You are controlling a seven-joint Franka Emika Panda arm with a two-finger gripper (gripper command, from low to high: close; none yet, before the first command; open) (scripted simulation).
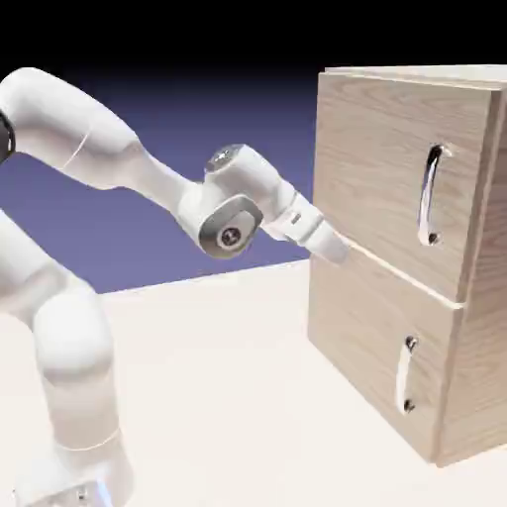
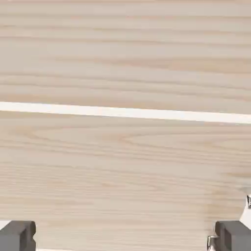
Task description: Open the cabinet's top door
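The light-wood cabinet point(image 1: 475, 327) stands at the right of the exterior view. Its top door point(image 1: 381, 168) carries a long curved silver handle point(image 1: 429, 194) near its right edge and looks flush with the cabinet. My gripper point(image 1: 339, 250) is at the cabinet front's left edge, level with the seam between the top door and the lower door point(image 1: 366, 347), well left of the handle. In the hand view wood grain fills the picture, crossed by the bright seam point(image 2: 125, 112). The two grey fingertips point(image 2: 17, 236) sit far apart at the bottom corners. My gripper point(image 2: 125, 238) is open and holds nothing.
The lower door has a shorter silver handle point(image 1: 405, 376). The pale table point(image 1: 228, 396) stretches between the robot's base and the cabinet. A small silver bit point(image 2: 248, 201) shows at the hand view's right edge.
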